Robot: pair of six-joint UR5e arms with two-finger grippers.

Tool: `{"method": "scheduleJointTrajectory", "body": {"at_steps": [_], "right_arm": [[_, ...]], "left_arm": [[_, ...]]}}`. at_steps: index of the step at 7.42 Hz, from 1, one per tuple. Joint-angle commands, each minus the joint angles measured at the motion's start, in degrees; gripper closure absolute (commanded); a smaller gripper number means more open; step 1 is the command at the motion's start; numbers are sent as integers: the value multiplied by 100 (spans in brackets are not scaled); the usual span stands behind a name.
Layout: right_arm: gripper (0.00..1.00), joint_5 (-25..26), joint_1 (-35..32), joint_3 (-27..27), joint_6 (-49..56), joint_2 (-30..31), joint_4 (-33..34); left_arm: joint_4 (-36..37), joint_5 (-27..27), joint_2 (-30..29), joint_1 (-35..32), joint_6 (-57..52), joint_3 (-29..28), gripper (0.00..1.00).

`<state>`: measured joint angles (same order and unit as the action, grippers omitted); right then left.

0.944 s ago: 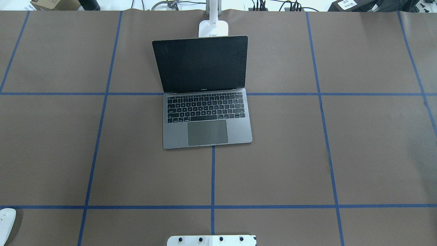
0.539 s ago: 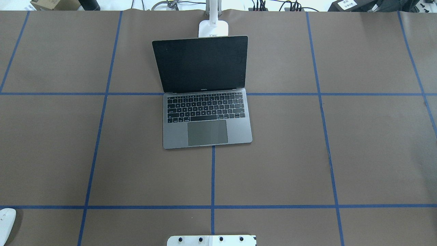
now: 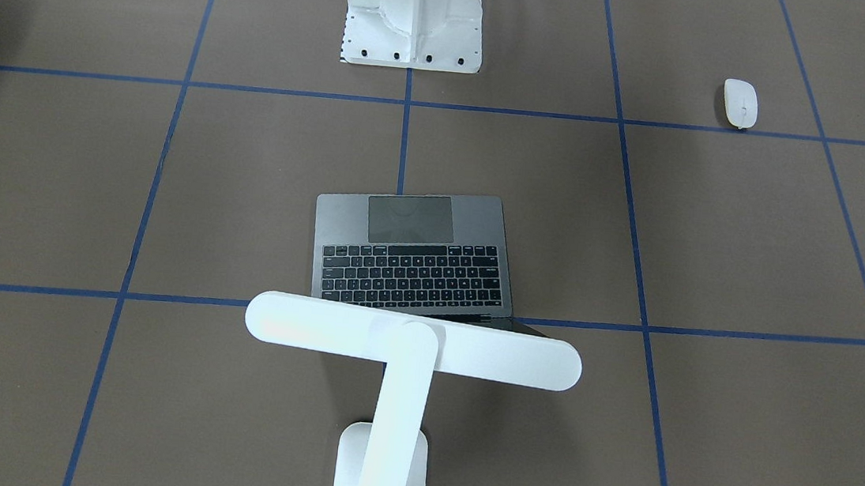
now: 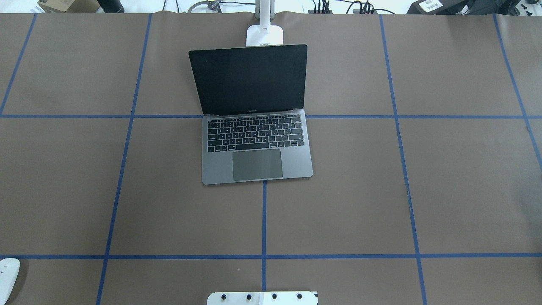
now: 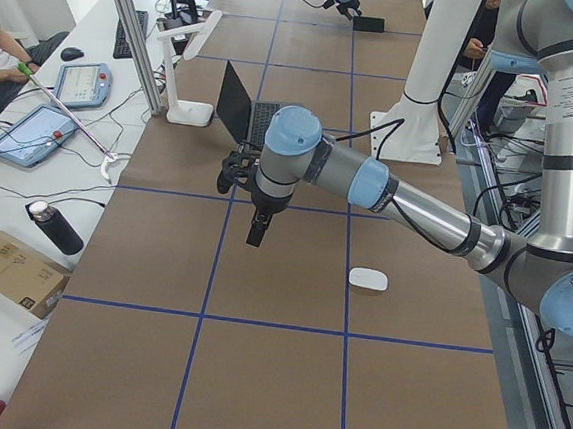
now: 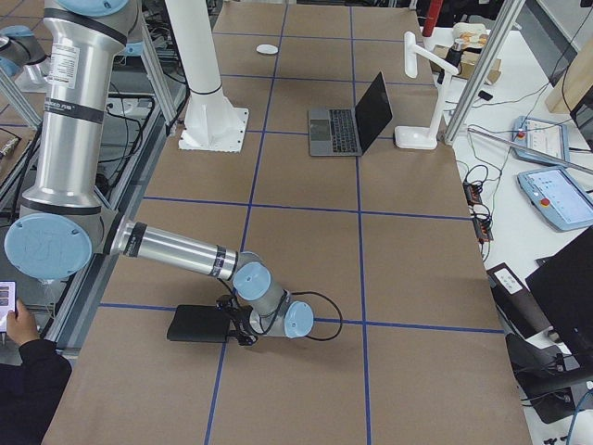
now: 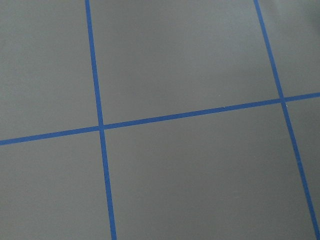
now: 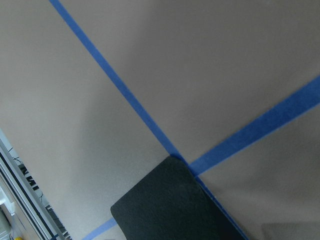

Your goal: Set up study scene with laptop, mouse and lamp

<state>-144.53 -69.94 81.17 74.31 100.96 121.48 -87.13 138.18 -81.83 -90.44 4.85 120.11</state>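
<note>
Overhead exterior view, read from left to right. At far left, near the robot's edge of the counter (image 4: 360,190): mouse (image 4: 8,274), lay flat and untouched, well apart from everything else. Outside this view on the same side: left gripper (image 5: 256,234), hung pointing down over bare counter, apart from the mouse. At centre: laptop (image 4: 256,131), stood opened with keyboard toward the robot and dark screen tilted back. Just behind it: lamp (image 4: 264,34), stood upright, bar head reaching over the lid's top edge in the front-facing view. Farther right, also outside this view: black pad (image 6: 196,324), lay flat beside the right gripper (image 6: 230,326). Showed in the side views only, so could not tell whether either gripper was spread or pressed together. Step in hand, as judged: fetching the black pad with the right arm. Best done by coming in at a slant, straddling the edge of the pad, pinching low and gently against slipping, lifting clear, then setting down just beside the laptop's base, away from the tilted screen.
</note>
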Motion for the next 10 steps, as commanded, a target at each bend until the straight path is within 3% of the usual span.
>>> {"method": "scheduleJointTrajectory", "body": {"at_steps": [1, 7, 9, 10], "right_arm": [[8, -197, 94, -5, 118, 116, 7], [8, -743, 401, 30, 163, 144, 51], [31, -761, 411, 144, 163, 144, 261], [31, -770, 419, 153, 181, 144, 271]], "left_arm": [[12, -20, 0, 0, 95, 126, 1], [38, -11, 0, -17, 104, 250, 1], [47, -11, 9, -18, 104, 267, 1], [47, -11, 9, -18, 112, 285, 0]]}}
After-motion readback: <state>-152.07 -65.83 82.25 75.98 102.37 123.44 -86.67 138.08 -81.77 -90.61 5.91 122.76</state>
